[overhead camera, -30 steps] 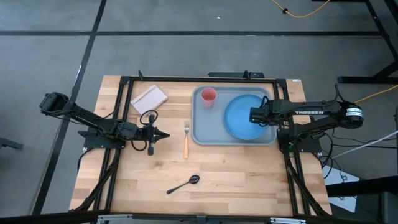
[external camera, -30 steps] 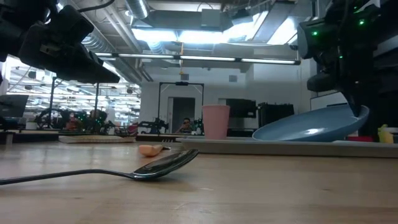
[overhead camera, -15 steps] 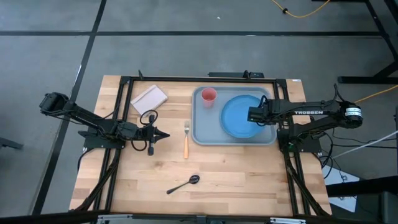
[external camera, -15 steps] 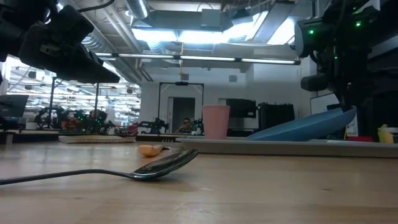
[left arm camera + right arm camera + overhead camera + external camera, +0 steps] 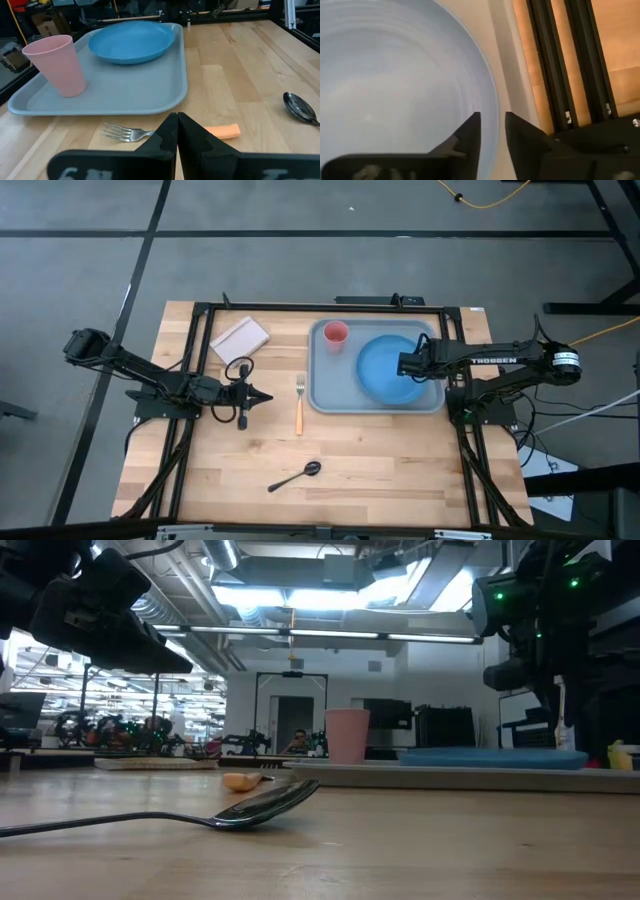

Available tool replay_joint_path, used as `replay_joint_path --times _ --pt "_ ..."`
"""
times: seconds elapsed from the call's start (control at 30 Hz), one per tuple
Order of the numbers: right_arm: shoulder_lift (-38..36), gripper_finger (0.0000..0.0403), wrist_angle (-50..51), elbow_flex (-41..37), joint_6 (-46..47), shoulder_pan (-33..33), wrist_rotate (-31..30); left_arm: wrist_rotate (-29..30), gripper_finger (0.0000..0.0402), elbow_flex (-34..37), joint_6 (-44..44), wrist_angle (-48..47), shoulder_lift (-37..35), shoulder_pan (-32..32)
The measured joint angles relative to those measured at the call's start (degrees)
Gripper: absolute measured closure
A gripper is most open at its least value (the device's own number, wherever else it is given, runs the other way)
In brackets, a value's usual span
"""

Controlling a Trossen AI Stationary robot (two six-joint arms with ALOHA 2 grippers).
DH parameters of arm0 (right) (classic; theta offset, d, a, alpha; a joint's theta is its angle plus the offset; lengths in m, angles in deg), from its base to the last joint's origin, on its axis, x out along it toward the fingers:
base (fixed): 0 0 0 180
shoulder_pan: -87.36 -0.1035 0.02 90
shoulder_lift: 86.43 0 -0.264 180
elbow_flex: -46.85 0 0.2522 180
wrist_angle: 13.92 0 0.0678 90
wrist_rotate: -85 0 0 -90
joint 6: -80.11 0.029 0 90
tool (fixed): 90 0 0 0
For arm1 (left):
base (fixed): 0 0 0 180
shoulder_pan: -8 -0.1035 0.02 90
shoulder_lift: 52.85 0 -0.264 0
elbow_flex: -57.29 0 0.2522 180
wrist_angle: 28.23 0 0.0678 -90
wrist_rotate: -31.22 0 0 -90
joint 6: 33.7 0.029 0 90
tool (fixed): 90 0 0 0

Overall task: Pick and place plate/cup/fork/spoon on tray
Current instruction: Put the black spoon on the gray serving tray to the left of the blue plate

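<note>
Plate flat on tray | right gripper jaws slightly apart astride its rim | I'd lift straight up | left gripper shut, waiting near fork

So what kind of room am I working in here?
Probably a robotics lab or workshop: wooden table in a black frame, exposed ceiling ducts and strip lights, more benches and equipment behind.

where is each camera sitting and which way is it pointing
High view: overhead, straight down on the tray and both arms.
Low view: tabletop level, past the spoon into the room; arms enter from above.
Left wrist view: past the shut left claw toward the cup.
Right wrist view: right claw straddling the plate rim.
All four show the plate.
</note>
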State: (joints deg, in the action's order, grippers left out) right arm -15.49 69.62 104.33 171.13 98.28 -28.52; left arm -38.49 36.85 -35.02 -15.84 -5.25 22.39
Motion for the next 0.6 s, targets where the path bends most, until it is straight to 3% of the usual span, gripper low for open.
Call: replay_joint_path --times 0.3,0.5,0.6 --pt "-0.02 0.0291 0.86 0.0 -1.92 0.0 0.04 0.0 0.0401 0.0 0.0 0.0 0.02 -0.02" --pt "-0.17 0.0291 -10.86 0.46 -16.58 -2.52 -0.35 -0.02 0.0401 0.0 0.0 0.0 0.02 0.01" --pt "-0.55 0.0291 -18.96 0.65 -24.22 -5.27 2.65 -0.02 0.0401 0.0 0.0 0.0 0.02 0.0"
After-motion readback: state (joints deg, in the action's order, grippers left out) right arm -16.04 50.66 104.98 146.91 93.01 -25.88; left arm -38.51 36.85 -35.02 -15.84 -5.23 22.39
